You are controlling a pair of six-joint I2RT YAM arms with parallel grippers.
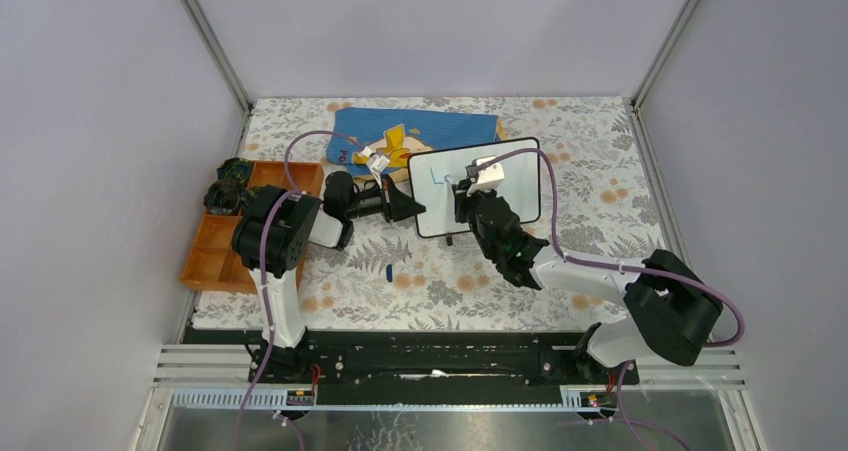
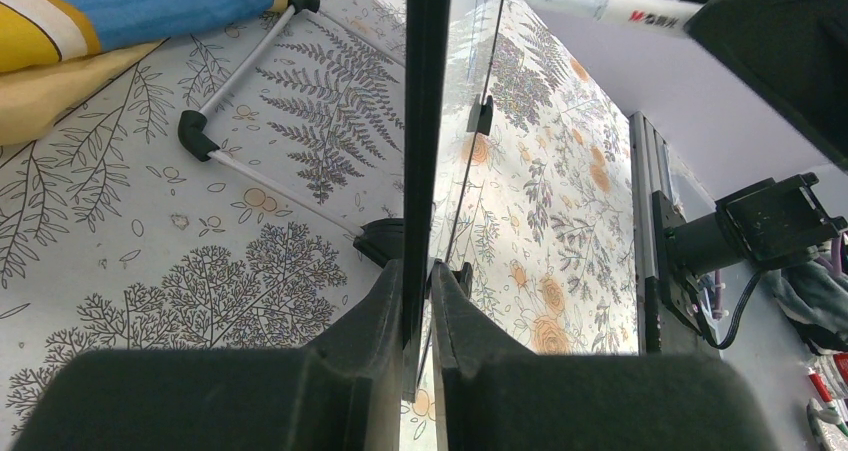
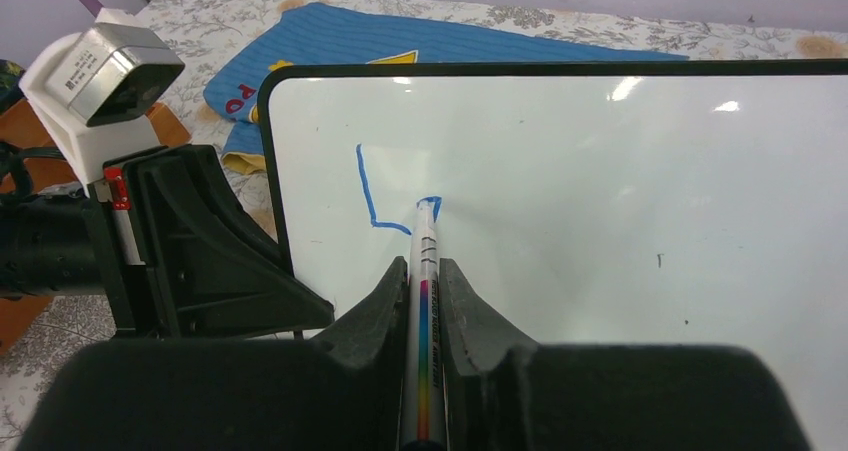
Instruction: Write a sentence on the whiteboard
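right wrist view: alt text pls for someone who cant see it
The right pincer holds a marker with its tip on the whiteboard, beside a blue L. The left pincer clamps the board's left edge; a blue cloth lies behind.

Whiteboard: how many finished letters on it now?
1. A blue L at the whiteboard's upper left. Right of it the marker tip is on a short second stroke, unfinished. The right gripper hides the board's lower middle, so more could be there.
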